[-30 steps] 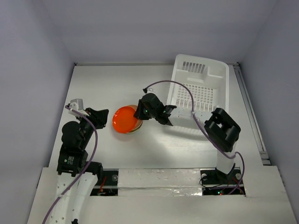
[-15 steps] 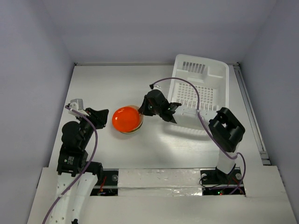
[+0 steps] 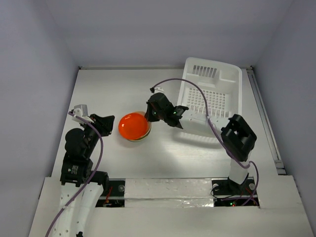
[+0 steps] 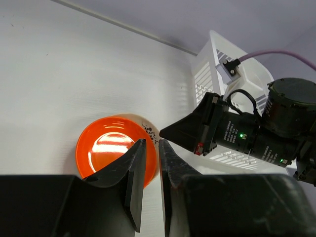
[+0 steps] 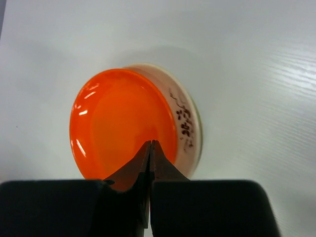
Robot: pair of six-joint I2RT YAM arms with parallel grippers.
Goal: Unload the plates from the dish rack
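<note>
On desk [image 3: 98, 89], left of the white dish rack [image 3: 212, 98]: stacked plates, orange-red plate [image 3: 133, 126] topmost, off-centre. Right claw [image 5: 149, 148] clenched, empty, hovering above; left claw [image 4: 148, 163] nearly closed, empty. Risk: claw nudging the stack, sliding the top plate off.

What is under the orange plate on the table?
The orange plate sits off-centre on a cream plate with a dark pattern, whose rim shows on one side. A thin greenish edge peeks out below that; any further plates are covered and cannot be counted.
</note>
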